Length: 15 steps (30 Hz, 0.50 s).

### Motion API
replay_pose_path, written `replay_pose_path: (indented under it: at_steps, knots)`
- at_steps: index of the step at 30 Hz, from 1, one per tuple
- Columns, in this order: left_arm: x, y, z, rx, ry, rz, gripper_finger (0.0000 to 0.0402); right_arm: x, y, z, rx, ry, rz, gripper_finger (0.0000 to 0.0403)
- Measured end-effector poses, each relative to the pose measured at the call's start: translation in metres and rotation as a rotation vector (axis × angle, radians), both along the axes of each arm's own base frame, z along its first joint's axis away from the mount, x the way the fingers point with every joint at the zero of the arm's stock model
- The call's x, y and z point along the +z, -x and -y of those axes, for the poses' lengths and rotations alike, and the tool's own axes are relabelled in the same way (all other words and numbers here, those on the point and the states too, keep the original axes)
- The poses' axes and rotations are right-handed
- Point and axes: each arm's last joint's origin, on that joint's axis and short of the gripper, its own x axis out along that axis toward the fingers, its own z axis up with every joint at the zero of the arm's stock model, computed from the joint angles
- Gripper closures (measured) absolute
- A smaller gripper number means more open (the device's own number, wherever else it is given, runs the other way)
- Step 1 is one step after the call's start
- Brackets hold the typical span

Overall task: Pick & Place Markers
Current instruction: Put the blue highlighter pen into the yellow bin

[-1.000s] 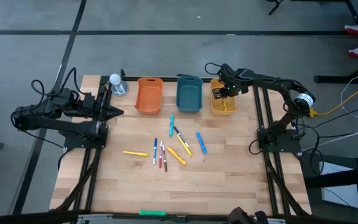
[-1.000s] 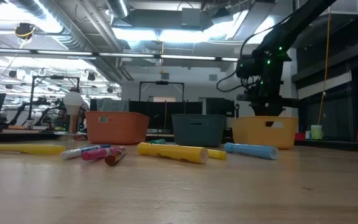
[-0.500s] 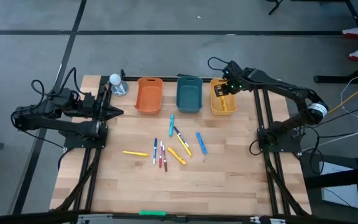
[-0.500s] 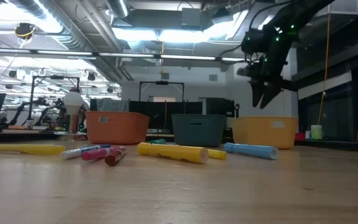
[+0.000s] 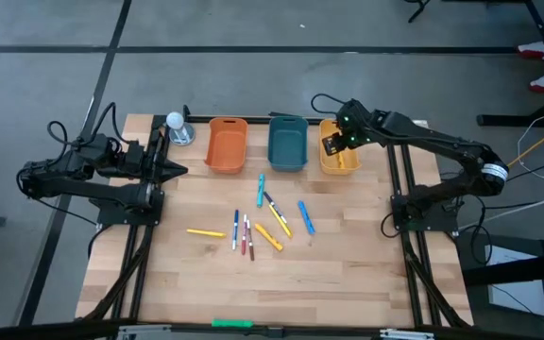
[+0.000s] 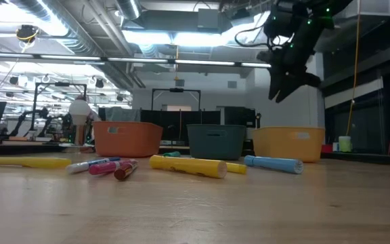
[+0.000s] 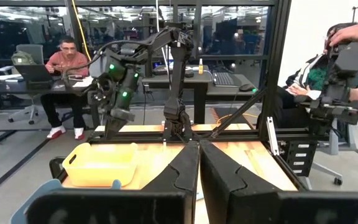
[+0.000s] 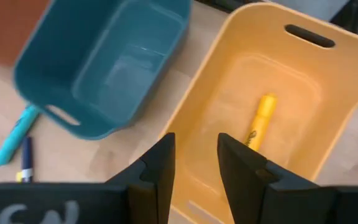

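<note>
- With one yellow plastic marker lying in the yellow plastic bin, right gripper hangs above that bin, jaws parted, nothing between them.
- Left gripper clenched empty, parked at the left edge of the wooden counter.
- Remaining markers lie loose mid-counter, in front of the bins: yellow, blue, teal, red and white-bodied, some touching or crossing in the cluster.
- Lone yellow marker sits apart on the left; blue marker apart on the right. Probably the easiest picks.
- Teal plastic bin looks empty; orange plastic bin beside it, also empty.
- Handling, as judged: light, rigid, smooth round barrels, so they will roll and may slip. Grip mid-barrel, jaws across the long axis.
- Crossed ones risk dragging a neighbour along.
- Writing: dark print on the binned marker's barrel, too small to read. No brand legible anywhere.
</note>
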Motion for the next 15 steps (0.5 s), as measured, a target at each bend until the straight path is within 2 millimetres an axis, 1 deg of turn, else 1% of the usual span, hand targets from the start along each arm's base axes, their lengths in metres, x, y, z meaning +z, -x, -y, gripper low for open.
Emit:
replay_pose_path:
  at_steps: [2,7,15]
  knots:
    - [0.0,0.0,0.0,0.0,0.0,0.0,0.0393,0.006,-0.003,-0.003,0.014,0.013,0.015,0.0283]
    - [0.0,0.0,0.0,0.0,0.0,0.0,0.0392,0.031,-0.011,-0.007,0.052,0.065,0.076,0.0283]
    - [0.0,0.0,0.0,0.0,0.0,0.0,0.0391,0.077,-0.021,-0.018,0.141,0.186,0.17,0.0283]
